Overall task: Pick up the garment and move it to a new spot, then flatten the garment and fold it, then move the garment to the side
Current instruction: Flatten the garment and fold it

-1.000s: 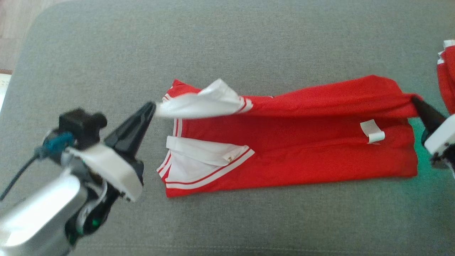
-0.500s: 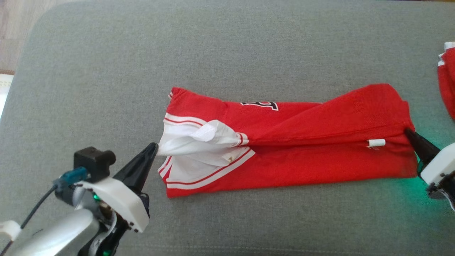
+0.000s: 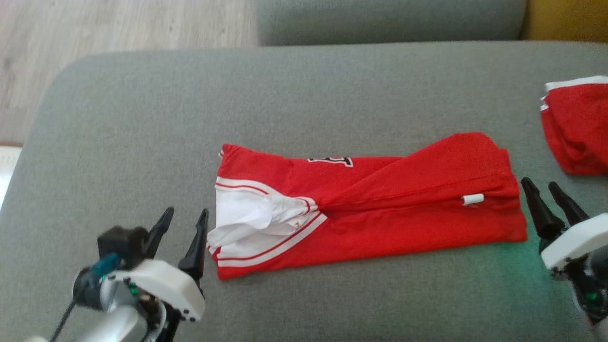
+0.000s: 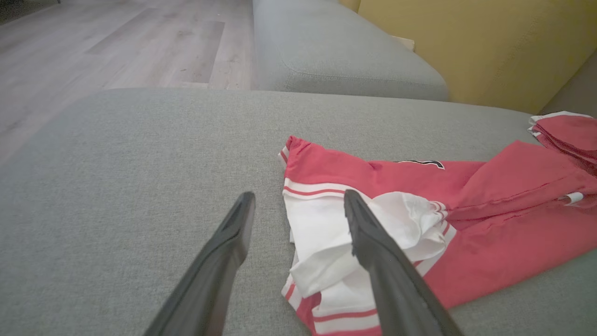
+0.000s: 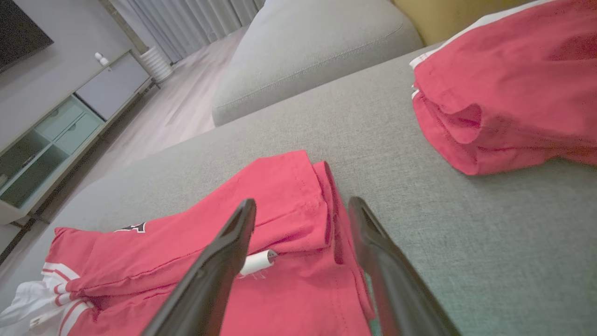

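Red garment is found folded on the grey cushion, long axis across the head view. White-trimmed sleeve end is turned toward the left tool, hem end toward the right tool. Both tools are spread wide with nothing gripped, each just beside its end.

A cabinet is seen from the right wrist, a yellow sofa backrest from the left wrist.

Black-and-white print is half hidden in the fold and cannot be read. White tag: no legible writing.

A second red garment is noted at far right.

A grey fabric couch seat carries two pieces of clothing. A red jersey with white striped trim lies folded lengthwise near the middle, its white end rumpled toward the left. Well apart, far right, rests a second folded red garment.
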You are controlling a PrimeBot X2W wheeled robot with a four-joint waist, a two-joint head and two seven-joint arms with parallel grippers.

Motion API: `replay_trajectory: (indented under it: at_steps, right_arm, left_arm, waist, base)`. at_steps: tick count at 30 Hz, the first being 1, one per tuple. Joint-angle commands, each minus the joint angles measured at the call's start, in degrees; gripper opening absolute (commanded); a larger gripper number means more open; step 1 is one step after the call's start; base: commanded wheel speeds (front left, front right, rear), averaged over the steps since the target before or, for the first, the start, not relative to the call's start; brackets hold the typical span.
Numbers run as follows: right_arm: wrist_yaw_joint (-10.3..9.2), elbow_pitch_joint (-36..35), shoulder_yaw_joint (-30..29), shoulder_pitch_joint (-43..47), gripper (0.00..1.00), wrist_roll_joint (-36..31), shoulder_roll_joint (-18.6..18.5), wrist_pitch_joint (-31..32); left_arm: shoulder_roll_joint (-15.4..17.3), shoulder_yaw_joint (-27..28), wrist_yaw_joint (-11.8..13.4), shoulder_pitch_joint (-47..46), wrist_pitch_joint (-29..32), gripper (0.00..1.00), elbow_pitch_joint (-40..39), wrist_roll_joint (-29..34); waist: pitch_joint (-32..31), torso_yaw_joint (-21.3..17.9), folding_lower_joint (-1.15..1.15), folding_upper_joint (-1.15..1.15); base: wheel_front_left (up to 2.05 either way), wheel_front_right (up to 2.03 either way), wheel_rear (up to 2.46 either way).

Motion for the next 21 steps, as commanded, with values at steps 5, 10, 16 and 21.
replay_trajectory:
  at_steps: [5, 10, 16, 21]
  right_arm:
    - [0.39, -2.2, -2.3, 2.9, 1.00, -9.6, 3.8, -6.7]
    - [0.39, -1.9, -4.6, 5.0, 1.00, -16.1, 7.6, -9.2]
    - [0.39, -2.0, -8.3, 8.0, 1.00, -24.1, 13.0, -10.4]
    - [0.39, -3.8, -10.6, 10.6, 1.00, -29.8, 16.9, -11.7]
  left_arm:
    - [-3.9, 10.5, 2.2, 6.7, -0.8, 1.00, -2.0, 6.8]
    - [-7.7, 16.2, 2.0, 11.3, -0.8, 1.00, -3.4, 11.3]
    - [-13.8, 23.8, -0.2, 15.8, -0.8, 1.00, -5.2, 20.1]
    - [-17.7, 27.2, -2.3, 19.3, -0.8, 1.00, -5.6, 28.4]
  waist:
    - [-5.1, -1.8, 0.00, 0.00]
    - [-6.3, -2.1, 0.00, 0.00]
    - [-7.4, -2.0, 0.00, 0.00]
    - [-8.4, -2.1, 0.00, 0.00]
  base:
    - [0.00, 0.00, 0.00]
    - [0.00, 0.00, 0.00]
    - [0.00, 0.00, 0.00]
    - [0.00, 0.00, 0.00]
